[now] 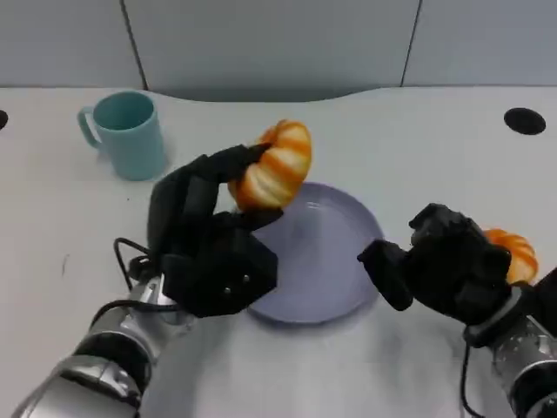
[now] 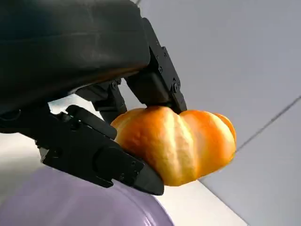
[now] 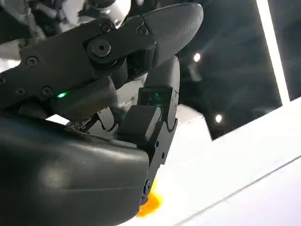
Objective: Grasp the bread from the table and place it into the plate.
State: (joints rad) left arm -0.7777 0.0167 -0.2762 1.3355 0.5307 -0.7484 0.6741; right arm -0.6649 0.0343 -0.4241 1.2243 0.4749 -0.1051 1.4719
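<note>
Bench: pale bench (image 1: 418,122), grey wall panels behind, teal mug (image 1: 129,133) at 10 o'clock
Risk: my left hand (image 1: 204,239) pinches the bread (image 1: 274,164) lightly; it could slip and miss the plate (image 1: 326,261)
Bread: glossy orange, ridged, raised over the plate's 11 o'clock rim
Right hand: my right hand (image 1: 444,266) is curled beside a second bread (image 1: 513,252) at 3 o'clock; I cannot tell whether it grips it
</note>
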